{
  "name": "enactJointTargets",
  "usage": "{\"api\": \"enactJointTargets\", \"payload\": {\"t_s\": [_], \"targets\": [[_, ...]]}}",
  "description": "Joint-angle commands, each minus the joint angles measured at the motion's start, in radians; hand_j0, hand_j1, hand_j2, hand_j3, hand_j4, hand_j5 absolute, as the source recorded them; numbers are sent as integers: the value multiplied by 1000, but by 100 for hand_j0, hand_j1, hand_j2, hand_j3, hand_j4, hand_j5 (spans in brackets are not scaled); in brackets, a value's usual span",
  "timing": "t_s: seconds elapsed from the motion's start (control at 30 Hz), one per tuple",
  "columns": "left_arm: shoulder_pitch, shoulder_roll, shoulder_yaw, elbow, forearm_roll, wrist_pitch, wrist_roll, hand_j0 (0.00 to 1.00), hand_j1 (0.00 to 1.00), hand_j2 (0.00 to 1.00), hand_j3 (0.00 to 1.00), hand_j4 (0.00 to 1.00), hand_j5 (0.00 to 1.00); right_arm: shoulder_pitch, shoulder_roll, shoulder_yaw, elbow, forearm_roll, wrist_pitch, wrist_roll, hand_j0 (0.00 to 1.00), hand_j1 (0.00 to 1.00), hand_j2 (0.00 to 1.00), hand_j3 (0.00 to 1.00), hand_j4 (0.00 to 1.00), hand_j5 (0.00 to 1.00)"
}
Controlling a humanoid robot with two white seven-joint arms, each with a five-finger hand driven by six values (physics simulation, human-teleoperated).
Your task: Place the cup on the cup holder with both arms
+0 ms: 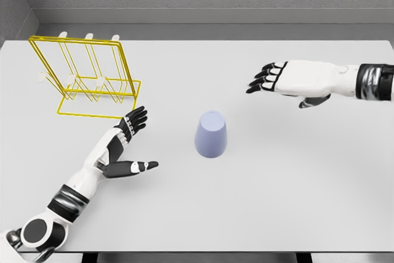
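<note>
**Fingers spread on both hands, cup standing free between them**

Fingers (136,117) of the left hand (128,132) are stretched out and hold nothing, the thumb sticking out toward 3 o'clock. Its arm rises from the lower left corner toward 1 o'clock, the palm turned inward to the cup. At 11 o'clock from that hand stands the yellow wire cup holder (86,77), upright on the table, with white-tipped pegs along its top.

No brand, label or writing can be read anywhere.

The cup (210,135), pale lilac, sits mouth down near the middle of the table, at 3 o'clock from the left hand and apart from it. The right hand (289,80) hovers at 2 o'clock from the cup, well apart, fingers loosely extended toward 9 o'clock, grasping nothing; its arm enters from the right edge.

The table (295,189) is plain white. Grey walls close the far side.
</note>
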Motion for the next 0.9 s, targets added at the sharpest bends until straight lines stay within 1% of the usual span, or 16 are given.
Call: {"api": "enactJointTargets", "payload": {"t_s": [0.0,0.07,0.1,0.13,0.17,0.2,0.3,0.37,0.43,0.47,0.53,0.63,0.7,0.77,0.8,0.87], "targets": [[0,-15,2,2,-2,24,5,100,100,100,100,100,100,3,-93,-6,49,-107,3,-1,100,100,100,100,100,100],[-3,-31,0,3,-2,32,5,100,100,100,100,100,100,-6,-80,-6,64,-109,3,-1,100,100,100,100,100,100],[-3,-41,0,2,-4,33,5,100,100,100,100,100,100,-5,-72,-4,96,-106,3,-1,100,100,100,100,100,100],[-15,-63,0,2,-23,44,5,100,100,100,100,100,100,-11,-63,-6,199,-104,3,-1,100,100,100,100,100,100],[-18,-80,0,2,-47,56,5,100,100,100,100,100,100,-57,14,-6,280,-104,3,-1,100,100,100,100,100,100],[-26,-81,0,2,-48,65,5,100,100,100,100,100,100,-69,77,0,327,-98,3,-1,100,100,100,100,100,100],[-46,-89,-2,2,-50,87,5,100,100,100,100,100,100,-58,204,2,333,-97,3,-1,100,100,100,100,100,100],[-48,-98,-5,2,-53,93,5,100,100,100,100,100,100,-38,174,54,265,-98,3,-1,100,100,100,100,100,100],[-49,-100,-9,2,-53,114,5,100,100,100,100,100,100,-37,101,71,245,-107,3,-1,100,100,100,100,100,100],[-64,-101,-11,2,-53,133,5,100,100,100,100,100,100,-31,103,65,248,-106,3,-2,100,100,100,100,100,100],[-66,-114,-12,3,-56,138,5,100,100,100,100,100,100,-40,106,95,251,-106,3,-9,100,100,100,100,100,100],[-67,-146,-12,2,-96,164,5,100,100,100,100,100,100,-46,109,88,254,-103,3,-2,100,100,100,100,100,100],[-67,-163,-12,3,-109,167,6,100,100,100,100,100,100,-52,143,83,256,-97,3,-2,100,100,100,100,100,100],[-67,-181,-14,6,-126,171,6,100,100,100,100,100,100,-51,146,89,264,-98,3,-9,100,100,100,100,100,100],[-75,-195,-14,8,-139,171,6,100,100,100,100,100,100,-51,166,89,268,-100,3,-10,100,100,100,100,100,100],[-77,-203,-15,12,-139,173,6,100,100,100,100,100,100,-54,169,86,265,-101,3,-15,100,100,100,100,100,100]]}}
